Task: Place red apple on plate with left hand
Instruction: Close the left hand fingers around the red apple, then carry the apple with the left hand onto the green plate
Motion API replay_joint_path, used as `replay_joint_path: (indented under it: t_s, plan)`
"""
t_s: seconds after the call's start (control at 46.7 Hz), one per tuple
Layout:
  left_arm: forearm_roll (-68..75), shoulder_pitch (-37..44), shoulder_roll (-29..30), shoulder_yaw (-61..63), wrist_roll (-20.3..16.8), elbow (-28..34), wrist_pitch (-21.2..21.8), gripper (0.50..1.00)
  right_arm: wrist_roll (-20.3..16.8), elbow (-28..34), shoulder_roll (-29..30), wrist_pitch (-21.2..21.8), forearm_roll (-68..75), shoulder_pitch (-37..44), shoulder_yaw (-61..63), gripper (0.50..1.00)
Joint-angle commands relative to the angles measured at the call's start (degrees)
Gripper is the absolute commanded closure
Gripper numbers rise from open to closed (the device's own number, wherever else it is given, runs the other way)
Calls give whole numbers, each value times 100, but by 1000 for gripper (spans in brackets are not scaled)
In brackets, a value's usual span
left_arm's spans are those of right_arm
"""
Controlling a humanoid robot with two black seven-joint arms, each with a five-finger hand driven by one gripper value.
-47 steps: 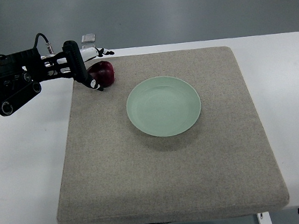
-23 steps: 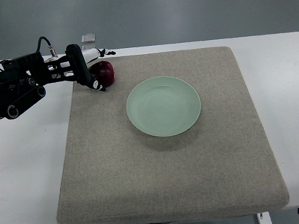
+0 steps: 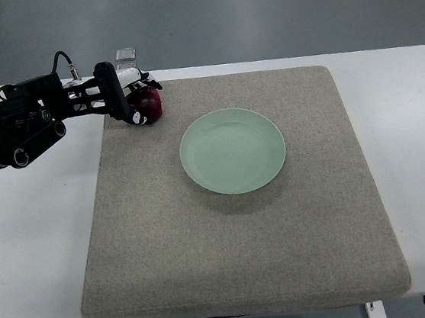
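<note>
Left hand [image 3: 130, 99]: at the far-left corner of the mat, its arm entering from the left edge of the picture. The black fingers [image 3: 117, 97] curl down over the left side of the red apple, and white fingertips reach across the apple's far side. The hand appears closed around the apple; how firm the grip is cannot be told from this view.
Left arm [image 3: 17, 131]: black, with exposed joints and a cable loop on top. It runs over the bare desk from the left edge to the mat corner.
Red apple [image 3: 149, 105]: dark red, at the far-left corner of the mat, touching the hand. Whether it rests on the mat or is just lifted cannot be told. It lies to the far left of the plate, apart from it.
Plate [image 3: 232, 150]: pale green, round, shallow. It lies on the mat slightly far of the mat's centre, with nothing on it.
Mat [image 3: 245, 240]: grey-beige fabric, square with rounded corners, covering the middle of the desk.
Desk [image 3: 30, 241]: white, bare to the left and right of the mat.
Clear object [image 3: 125, 58]: small, transparent, at the far desk edge just beyond the hand; its kind cannot be told.
</note>
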Motion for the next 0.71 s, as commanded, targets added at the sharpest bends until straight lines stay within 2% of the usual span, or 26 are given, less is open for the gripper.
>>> replay_joint_path:
  t_s: [0.0,0.021,0.429,0.686]
  plan:
    - [0,0,-13,0,1,9,-1,979,0,0,0,0,0,0,5,536]
    - [0,0,-13,0,1,9,-1,1000,0,0,0,0,0,0,-4,536]
    - [-17,-79,-93,-70,-8,-35,17,1000,0,0,0,0,0,0,-4,536]
    - [-26,-211,-224,-88,-26,-307,228,1000,0,0,0,0,0,0,-4,536]
